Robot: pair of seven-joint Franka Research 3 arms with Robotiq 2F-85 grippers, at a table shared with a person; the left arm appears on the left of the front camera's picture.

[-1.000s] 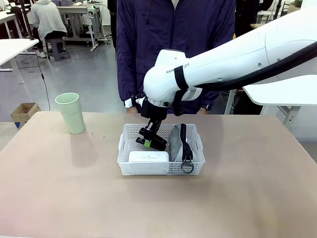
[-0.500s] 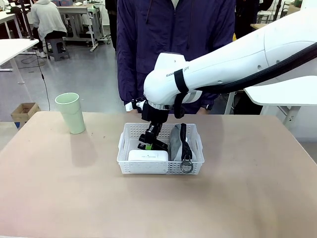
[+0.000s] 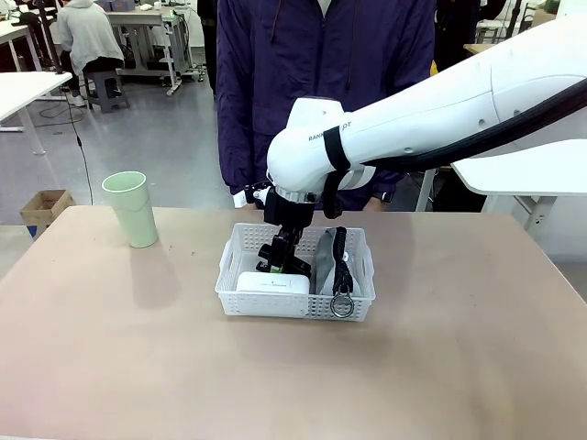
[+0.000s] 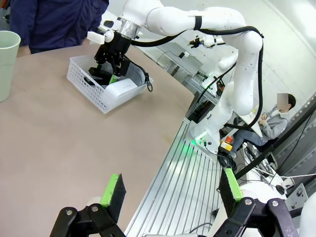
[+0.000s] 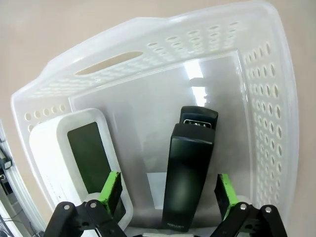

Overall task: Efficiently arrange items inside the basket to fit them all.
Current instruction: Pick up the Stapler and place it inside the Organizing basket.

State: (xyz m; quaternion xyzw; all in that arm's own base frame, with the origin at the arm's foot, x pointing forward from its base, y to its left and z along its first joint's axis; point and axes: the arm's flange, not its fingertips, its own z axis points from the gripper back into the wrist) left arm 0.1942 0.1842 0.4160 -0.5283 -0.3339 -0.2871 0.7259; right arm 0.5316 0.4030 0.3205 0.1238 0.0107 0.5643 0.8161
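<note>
Right gripper [image 5: 168,187] has just released. A second ago its jaws were clamped on the black stapler [image 5: 190,170]; now they stand apart, with the green pads either side of it and clear. The stapler lies flat on the floor of the basket [image 3: 275,306], just beside the white box [image 3: 273,283]. The grey pouch [image 3: 323,266] takes the basket's right side. That makes three items in. The pale green cup [image 3: 130,209] sits on the table [image 3: 138,348], well apart to the left. Left gripper [image 4: 173,190] hangs far from the basket, jaws apart, empty. We judge the cup is next. Free floor looks tight, so it may have to go in lying down.
</note>
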